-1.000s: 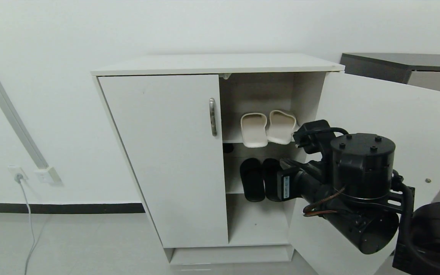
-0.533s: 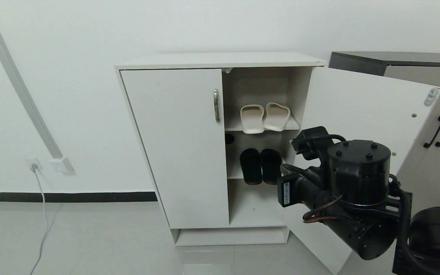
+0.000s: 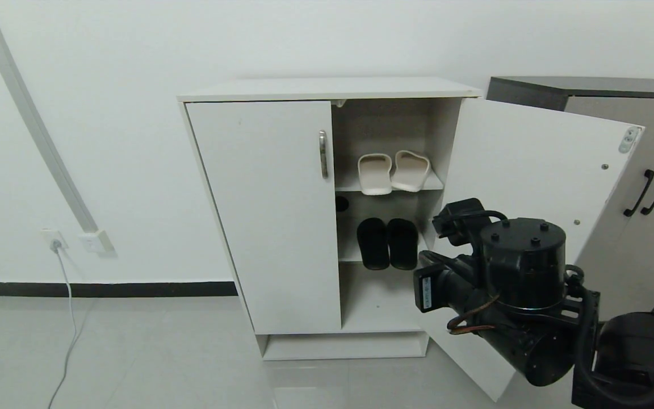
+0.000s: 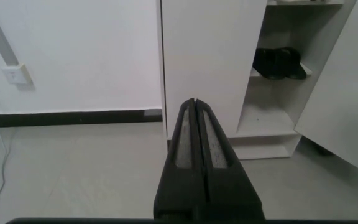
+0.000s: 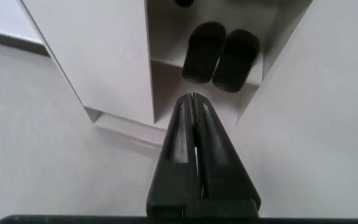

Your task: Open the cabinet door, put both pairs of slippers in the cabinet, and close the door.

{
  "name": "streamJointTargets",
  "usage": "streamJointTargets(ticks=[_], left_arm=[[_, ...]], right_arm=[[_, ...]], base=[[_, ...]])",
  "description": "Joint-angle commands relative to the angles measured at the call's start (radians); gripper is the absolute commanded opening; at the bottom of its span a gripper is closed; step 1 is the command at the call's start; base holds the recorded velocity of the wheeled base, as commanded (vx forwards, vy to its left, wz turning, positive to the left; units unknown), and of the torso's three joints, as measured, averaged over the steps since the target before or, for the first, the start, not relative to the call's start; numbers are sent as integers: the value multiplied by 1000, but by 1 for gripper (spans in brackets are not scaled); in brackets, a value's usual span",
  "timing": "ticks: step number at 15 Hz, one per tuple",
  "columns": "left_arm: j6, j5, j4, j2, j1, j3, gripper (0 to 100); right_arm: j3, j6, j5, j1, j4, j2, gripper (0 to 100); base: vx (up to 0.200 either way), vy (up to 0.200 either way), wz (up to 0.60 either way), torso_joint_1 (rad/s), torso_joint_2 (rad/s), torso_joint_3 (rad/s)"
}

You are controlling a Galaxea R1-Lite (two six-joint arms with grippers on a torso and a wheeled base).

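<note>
Head view: white cabinet [image 3: 327, 88] stood against the wall, left door [image 3: 270, 216] shut with its metal handle [image 3: 323, 154] at the inner edge, right door [image 3: 531, 170] swung wide open toward a grey cabinet [image 3: 645, 187] beside it. This view gave both shelves at once — beige slippers [image 3: 393, 172] side by side on the upper shelf, black slippers [image 3: 388, 243] side by side on the shelf below, with the bottom compartment under them. The right arm [image 3: 508, 284] sat in front of the open door's lower half. Right wrist view looked down into the opening: black pair [image 5: 222, 56] on its shelf, the open door's inner face [image 5: 328, 124] close alongside, floor [image 5: 42, 143] below. Right claw [image 5: 193, 99] had its fingers pressed together, tips meeting, nothing between them and touching nothing; it hung in front of the cabinet base. Left wrist view stood farther back and off to the shut-door side — it took in the wall socket [image 4: 17, 74], the dark skirting strip [image 4: 73, 117] and the black pair [image 4: 279, 62] at an angle. Left claw [image 4: 194, 106] was likewise fully closed, empty, in free air above the floor, well apart from the cabinet.
</note>
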Motion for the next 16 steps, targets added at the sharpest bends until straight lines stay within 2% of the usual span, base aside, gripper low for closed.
streamJointTargets(ticks=[1, 14, 16], left_arm=[[0, 1, 0, 1, 0, 0, 0], [-1, 1, 0, 1, 0, 0, 0], [-1, 1, 0, 1, 0, 0, 0]], right_arm=[[0, 0, 1, -2, -1, 13, 0], [-1, 0, 1, -16, -4, 43, 0], [0, -2, -1, -16, -4, 44, 0]], base=[[0, 0, 0, 0, 0, 0], [0, 0, 0, 0, 0, 0], [0, 0, 0, 17, -237, -249]])
